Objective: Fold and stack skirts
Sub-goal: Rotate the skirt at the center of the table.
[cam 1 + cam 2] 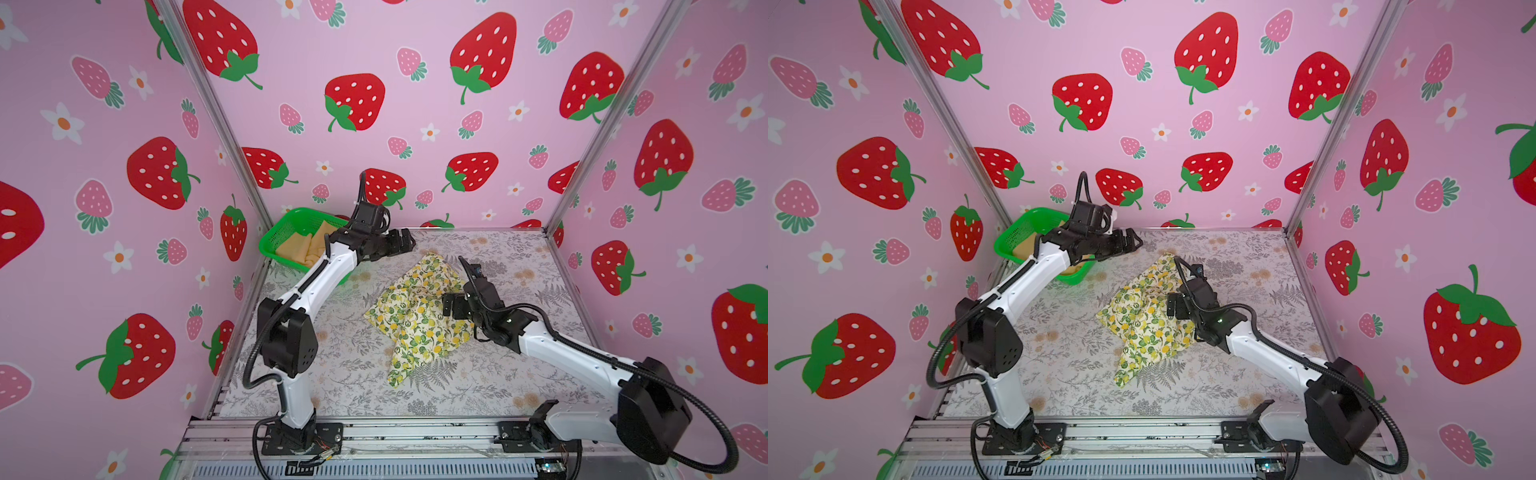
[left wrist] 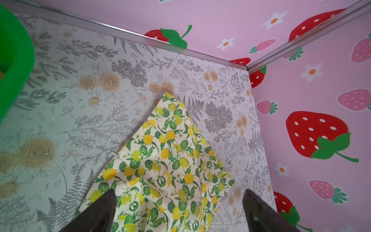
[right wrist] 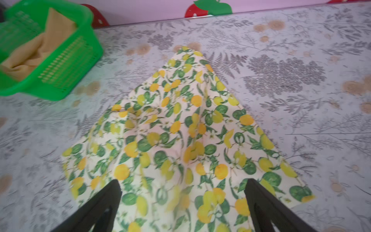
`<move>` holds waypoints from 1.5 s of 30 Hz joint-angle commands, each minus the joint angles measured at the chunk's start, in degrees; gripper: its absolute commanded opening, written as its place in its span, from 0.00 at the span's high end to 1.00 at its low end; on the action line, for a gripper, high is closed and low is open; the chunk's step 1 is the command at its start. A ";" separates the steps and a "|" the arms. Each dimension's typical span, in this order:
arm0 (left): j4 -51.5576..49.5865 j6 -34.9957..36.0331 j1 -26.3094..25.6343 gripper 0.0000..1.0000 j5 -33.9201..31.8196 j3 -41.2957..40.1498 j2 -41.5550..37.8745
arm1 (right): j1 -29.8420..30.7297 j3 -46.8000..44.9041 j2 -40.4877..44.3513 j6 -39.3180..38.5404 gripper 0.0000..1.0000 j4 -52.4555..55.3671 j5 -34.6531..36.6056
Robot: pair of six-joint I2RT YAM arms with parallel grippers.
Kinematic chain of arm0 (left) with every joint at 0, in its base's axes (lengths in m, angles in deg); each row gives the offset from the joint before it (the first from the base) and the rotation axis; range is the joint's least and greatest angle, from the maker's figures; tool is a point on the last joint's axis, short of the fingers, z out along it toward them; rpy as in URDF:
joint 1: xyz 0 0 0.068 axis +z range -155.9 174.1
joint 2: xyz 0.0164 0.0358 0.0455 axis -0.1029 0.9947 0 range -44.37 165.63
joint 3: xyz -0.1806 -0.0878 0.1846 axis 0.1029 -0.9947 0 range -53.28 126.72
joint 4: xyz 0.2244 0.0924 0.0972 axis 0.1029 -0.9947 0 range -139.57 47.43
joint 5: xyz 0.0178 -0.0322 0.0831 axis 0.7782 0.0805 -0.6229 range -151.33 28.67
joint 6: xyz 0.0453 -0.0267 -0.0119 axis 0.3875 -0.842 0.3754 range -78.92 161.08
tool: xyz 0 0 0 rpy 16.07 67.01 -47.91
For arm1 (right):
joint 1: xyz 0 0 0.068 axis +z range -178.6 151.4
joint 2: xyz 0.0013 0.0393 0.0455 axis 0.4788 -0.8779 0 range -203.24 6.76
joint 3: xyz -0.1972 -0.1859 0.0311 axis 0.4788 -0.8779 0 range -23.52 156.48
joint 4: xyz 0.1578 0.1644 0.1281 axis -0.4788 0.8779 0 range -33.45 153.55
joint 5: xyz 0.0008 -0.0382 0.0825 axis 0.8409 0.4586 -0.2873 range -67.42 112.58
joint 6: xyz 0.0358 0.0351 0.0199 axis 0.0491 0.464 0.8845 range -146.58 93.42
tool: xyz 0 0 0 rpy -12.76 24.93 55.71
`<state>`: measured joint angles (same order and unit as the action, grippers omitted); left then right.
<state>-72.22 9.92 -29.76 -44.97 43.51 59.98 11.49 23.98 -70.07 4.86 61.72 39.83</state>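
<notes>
Basket: a green mesh basket [image 1: 269,246] sits at about 10 o'clock on the table [image 1: 519,374], against the far corner.
Mustard skirt: bunched inside the basket [image 1: 297,246], unfolded and touched by neither arm.
Left gripper: the left gripper [image 2: 179,193] hangs above the table at about 11 o'clock from the lemon skirt. Its fingers are spread wide and hold nothing.
Lemon skirt: the lemon skirt [image 1: 415,316] lies loose at the table's centre, its long axis running from 1 o'clock to 7 o'clock. It is rumpled, with ridges through the middle and a narrow tail at 7 o'clock.
Right gripper: the right gripper [image 3: 183,182] hovers over the skirt's 3 o'clock edge. Its fingers are parted and hold no cloth.
Step in hand: probably laying the lemon skirt flat before the first fold, since no neat fold shows yet.
Doing it well: take two corners on one edge, one per arm, pinching a single layer near the hem rather than a ridge.
Spreading: draw the corners apart until the ridges go, then lower the cloth so it lands without a tuck.
Folding: carry the edge over to meet its opposite edge squarely.
Watch for: the tail at 7 o'clock could drag under and spoil the fold.
Room: keep the 10 o'clock side free so the left arm can reach the basket.
</notes>
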 commanded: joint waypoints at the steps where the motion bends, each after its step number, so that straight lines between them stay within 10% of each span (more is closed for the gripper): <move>1: 5.55 -4.11 -0.76 0.01 -1.46 -11.56 -4.29 | -5.59 1.85 -5.32 -4.88 0.00 -0.55 -3.24; 9: 13.43 -8.21 -0.86 0.01 -1.53 -30.98 -10.03 | -11.69 5.57 -18.05 -7.27 0.00 -2.44 -5.64; 24: 15.25 -8.59 -1.45 0.01 -0.53 -30.94 2.10 | -17.71 0.02 -20.97 -7.36 0.08 -5.87 -4.48; 34: 8.31 -5.77 -1.37 0.01 -3.65 -21.59 10.11 | -18.56 -3.24 -17.80 -5.92 0.88 -5.49 -8.49; 45: -1.23 -3.35 -1.46 0.01 -7.37 -1.26 24.28 | -18.14 -15.18 -3.80 -0.17 0.98 -7.31 -16.25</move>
<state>-66.60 5.33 -31.05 -49.75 38.38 79.22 -6.74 11.02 -77.24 1.72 54.77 27.11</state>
